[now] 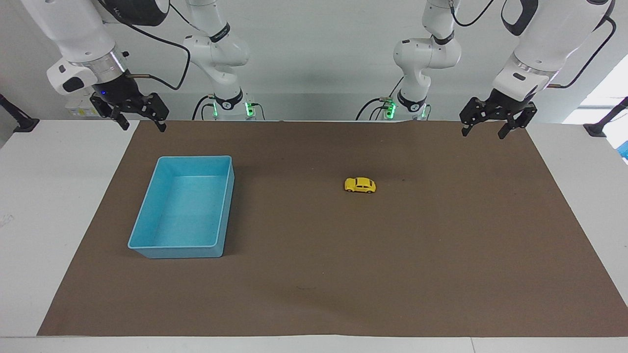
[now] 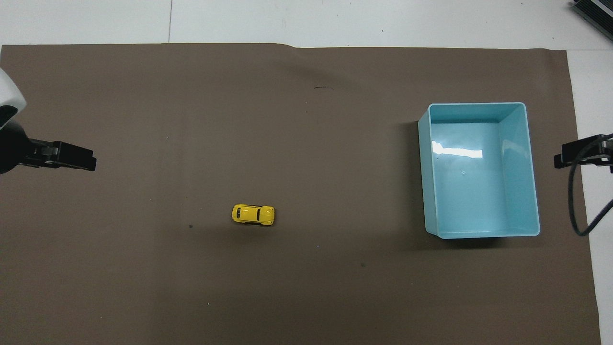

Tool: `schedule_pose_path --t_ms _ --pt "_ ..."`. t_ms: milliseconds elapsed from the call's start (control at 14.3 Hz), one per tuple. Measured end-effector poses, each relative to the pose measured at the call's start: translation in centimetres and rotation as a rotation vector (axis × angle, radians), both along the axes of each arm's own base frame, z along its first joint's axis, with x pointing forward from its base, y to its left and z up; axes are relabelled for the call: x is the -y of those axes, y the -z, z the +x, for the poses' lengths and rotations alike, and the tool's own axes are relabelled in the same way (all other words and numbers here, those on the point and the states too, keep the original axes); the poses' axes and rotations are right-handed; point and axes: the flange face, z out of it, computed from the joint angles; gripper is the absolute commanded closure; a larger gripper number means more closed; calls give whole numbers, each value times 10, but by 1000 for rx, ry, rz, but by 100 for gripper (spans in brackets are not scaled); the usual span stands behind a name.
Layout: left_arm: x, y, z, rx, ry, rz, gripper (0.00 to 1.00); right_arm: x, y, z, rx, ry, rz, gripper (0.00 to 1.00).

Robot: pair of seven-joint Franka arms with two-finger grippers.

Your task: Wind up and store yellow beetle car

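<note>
Nothing done yet: yellow beetle car (image 1: 360, 185) sits untouched on the desk mat, blue bin (image 1: 147, 214) empty; left pincer (image 1: 492, 123) and right pincer (image 1: 139, 119) both agape, raised, waiting.

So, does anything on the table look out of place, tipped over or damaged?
Nothing stands out. The yellow car sits upright on its wheels on the brown mat, and the blue bin stands level and empty, apart from it.

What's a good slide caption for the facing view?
Yellow beetle car sits on the brown mat, blue bin empty.
</note>
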Motion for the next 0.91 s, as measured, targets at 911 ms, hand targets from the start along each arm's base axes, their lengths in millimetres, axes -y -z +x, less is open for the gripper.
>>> schedule_pose_path --t_ms 911 --pt "0 0 0 -1 0 0 0 -3 7 -1 -15 -6 1 0"
